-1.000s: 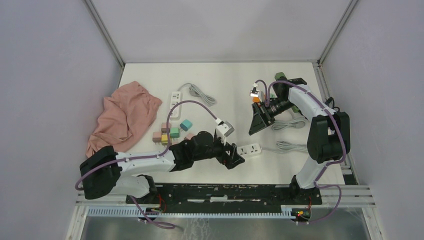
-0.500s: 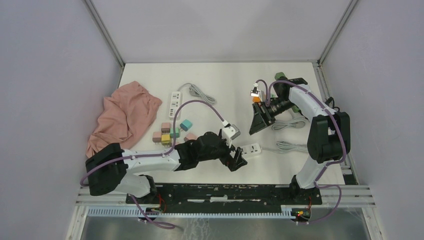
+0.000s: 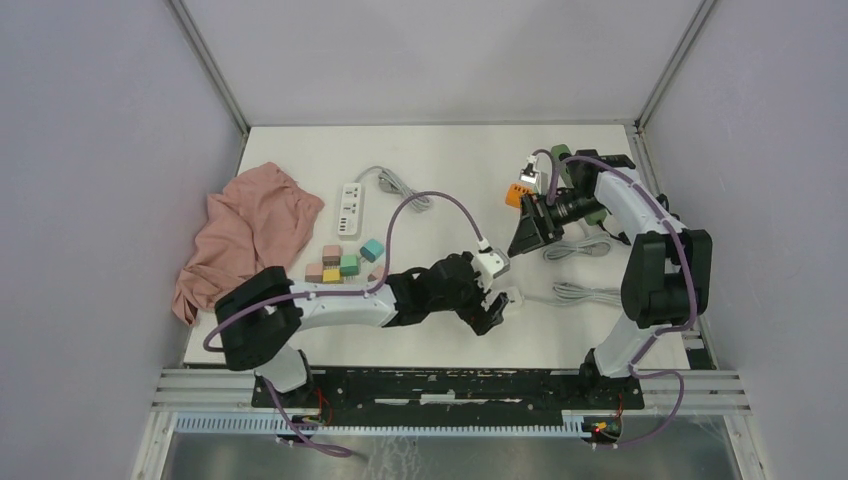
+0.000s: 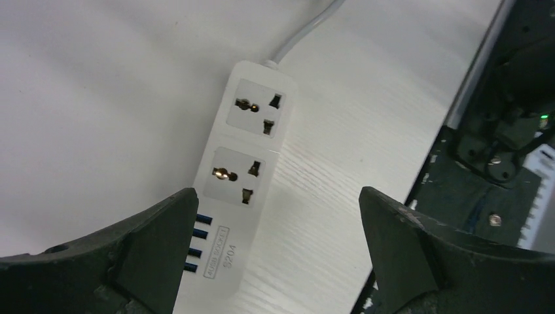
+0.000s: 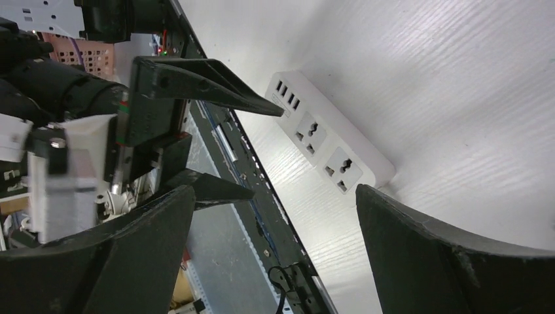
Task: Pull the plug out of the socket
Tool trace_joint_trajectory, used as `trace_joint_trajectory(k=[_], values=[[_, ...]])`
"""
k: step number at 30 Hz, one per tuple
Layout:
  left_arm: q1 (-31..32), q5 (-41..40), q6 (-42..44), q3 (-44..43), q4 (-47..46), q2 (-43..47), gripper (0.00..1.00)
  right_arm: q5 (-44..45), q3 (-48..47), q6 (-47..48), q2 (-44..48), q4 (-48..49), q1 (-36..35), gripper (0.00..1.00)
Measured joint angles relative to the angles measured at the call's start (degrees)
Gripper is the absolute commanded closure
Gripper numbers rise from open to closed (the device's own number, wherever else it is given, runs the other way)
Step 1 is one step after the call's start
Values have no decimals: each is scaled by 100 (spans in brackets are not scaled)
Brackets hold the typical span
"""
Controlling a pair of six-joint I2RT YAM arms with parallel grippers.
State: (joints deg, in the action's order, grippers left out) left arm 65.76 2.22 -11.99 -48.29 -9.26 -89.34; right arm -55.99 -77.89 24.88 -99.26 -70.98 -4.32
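The socket (image 4: 245, 170) is a white power strip with two outlets and a row of blue USB ports, lying flat near the table's front edge (image 3: 510, 296), and it also shows in the right wrist view (image 5: 327, 147). Both outlets are empty; the plug is out of view. My left gripper (image 4: 278, 194) hovers open over the strip's USB end (image 3: 492, 312), with nothing between its fingers. My right gripper (image 3: 522, 240) hangs open above and behind the strip (image 5: 275, 190), looking down at it and at the left fingers (image 5: 209, 78).
The strip's white cable runs right to a coil (image 3: 585, 293), with another coil (image 3: 578, 248) behind it. A second power strip (image 3: 349, 207), coloured blocks (image 3: 345, 262) and a pink cloth (image 3: 250, 235) lie to the left. An orange object (image 3: 517, 195) sits behind the right gripper. The black rail (image 3: 450, 385) borders the front.
My left arm has reached rightward, bringing its gripper from left of the strip to over it, and its jaws have spread a little wider. The right gripper has shifted slightly right.
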Motion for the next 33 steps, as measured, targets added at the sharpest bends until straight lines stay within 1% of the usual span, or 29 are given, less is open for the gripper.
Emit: trace_joint_trajectory(k=[4, 8, 10, 12, 13, 15, 16, 20, 21, 22, 27, 30, 33], values=[[0, -323, 396, -621, 549, -717, 1, -2, 0, -63, 107, 68, 188, 0], [0, -730, 844, -1025, 1060, -1266, 1, -11, 0, -83, 140, 68, 302, 0], [0, -883, 1040, -1060, 1217, -1381, 5, -13, 0, -85, 140, 68, 337, 0], [0, -968, 1220, -1071, 1338, -1436, 12, -33, 0, -85, 140, 66, 354, 0], [0, -979, 1270, -1073, 1370, -1445, 17, -42, 0, -83, 140, 66, 365, 0], [0, -973, 1342, -1102, 1401, -1467, 32, -52, 0, -83, 140, 66, 372, 0], [0, -960, 1381, -1119, 1408, -1480, 41, -55, 0, -83, 140, 66, 372, 0], [2, -911, 1508, -1137, 1390, -1506, 82, -57, 0, -83, 140, 63, 376, 0], [2, -907, 1513, -1134, 1392, -1506, 91, -57, 0, -83, 140, 63, 376, 0], [2, -909, 1519, -1134, 1390, -1506, 96, -57, 0, -83, 140, 63, 376, 0], [-17, -970, 1473, -920, 1329, -1305, 97, -66, 0, -79, 142, 61, 413, 0], [-87, -1102, 1244, -450, 1351, -767, 97, -76, 0, -79, 162, 61, 461, 0], [-310, -1211, 968, -7, 1375, -105, 97, -96, 0, -74, 199, 57, 494, 0]])
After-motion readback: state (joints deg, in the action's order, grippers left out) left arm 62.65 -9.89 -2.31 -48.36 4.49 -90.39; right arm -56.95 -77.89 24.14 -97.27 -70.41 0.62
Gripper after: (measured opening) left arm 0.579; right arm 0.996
